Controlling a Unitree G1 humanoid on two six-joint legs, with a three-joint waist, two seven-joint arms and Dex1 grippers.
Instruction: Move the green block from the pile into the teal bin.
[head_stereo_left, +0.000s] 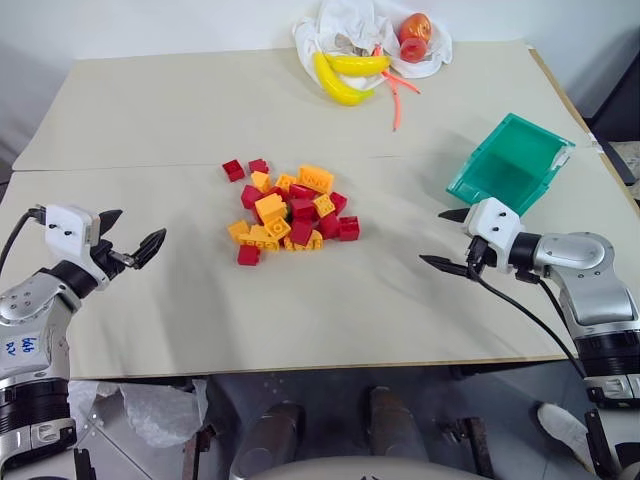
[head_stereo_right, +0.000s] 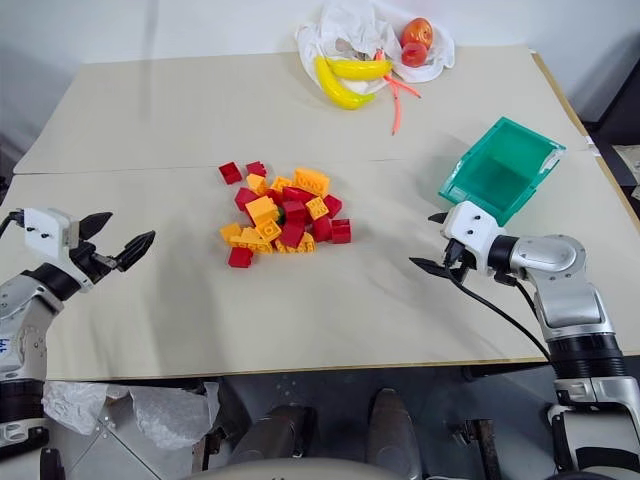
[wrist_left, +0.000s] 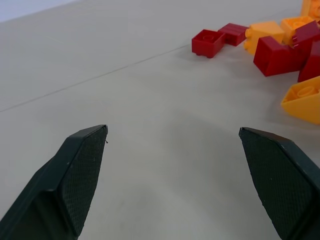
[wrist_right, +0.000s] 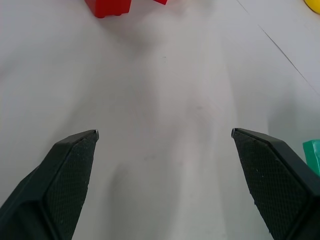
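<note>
The pile (head_stereo_left: 288, 214) of red and yellow-orange studded bricks sits near the middle of the pale beige table (head_stereo_left: 180, 130), with two red bricks lying a little loose at its far left edge. The green block (head_stereo_left: 289, 214) is hard to make out from here: just a small dark-green bit seems to show in the heart of the heap, wedged between a yellow-orange brick and a red one (I can't tell how much of it is buried). The teal bin (head_stereo_left: 510, 162) stands well off to the right of the pile, toward the table's right edge, turned at an angle, and nothing shows inside it. The left gripper (head_stereo_left: 135, 228) hovers over the table's left side, well apart from the bricks, its two black fingers spread wide with nothing between them; the left wrist view looks past them across bare tabletop to the nearest red bricks. The right gripper (head_stereo_left: 437, 237) hangs just in front of the bin, aimed toward the pile, its jaws likewise released and empty. At the far edge of the table lie two bananas (head_stereo_left: 345, 75) on a crumpled white bag (head_stereo_left: 335, 30), beside a red round fruit (head_stereo_left: 415, 37) and a thin orange strip (head_stereo_left: 397, 100).
</note>
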